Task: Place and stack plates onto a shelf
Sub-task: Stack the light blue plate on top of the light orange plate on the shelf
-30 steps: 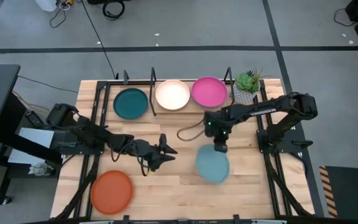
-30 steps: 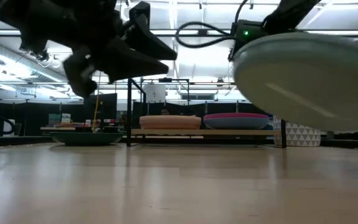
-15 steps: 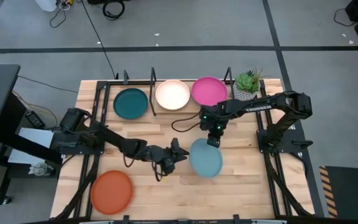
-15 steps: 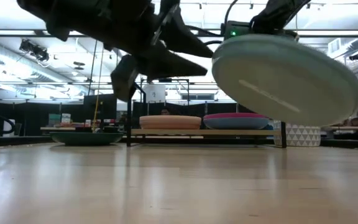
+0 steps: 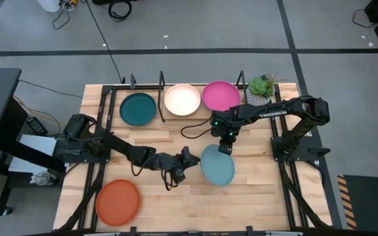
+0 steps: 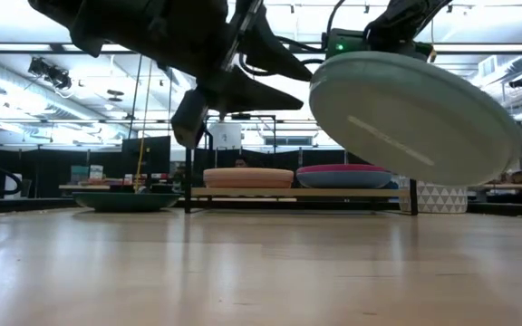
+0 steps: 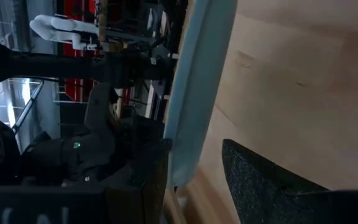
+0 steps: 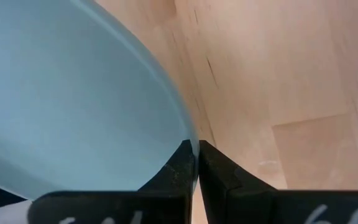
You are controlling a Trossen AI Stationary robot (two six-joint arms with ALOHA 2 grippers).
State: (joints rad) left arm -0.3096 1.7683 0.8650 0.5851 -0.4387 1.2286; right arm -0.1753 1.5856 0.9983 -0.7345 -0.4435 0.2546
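A light teal plate [image 5: 216, 165] is held up in the air over the middle of the table [image 5: 268, 203]. It is pinched by its rim in the right gripper [image 5: 224, 148], which is shut tight on the plate's edge. In the low view the plate [image 6: 415, 118] is seen to hang tilted, with one side lower than the other.

The left gripper [image 5: 188, 159] is held just beside the plate, on its other side. Its fingers are spread apart and nothing is held in them. It looks as if the plate is about to be passed across or steadied, but that is only a guess.

The shelf [image 5: 161, 98] is found at the far side of the table. A cream plate [image 5: 182, 99] and a magenta plate [image 5: 220, 96] are already laid in it, and a dark teal plate is on the table to its left. An orange plate [image 5: 118, 201] is left on the table near the front. A small green plant [image 5: 260, 86] is stood beside the shelf.

Things could go wrong here. The plate is gripped only at its thin rim, so it could slip and be dropped on the table. It could be bumped by the left gripper and knocked loose. If it is let go too soon, it could fall. Later, the plant could be hit on the way to the shelf.
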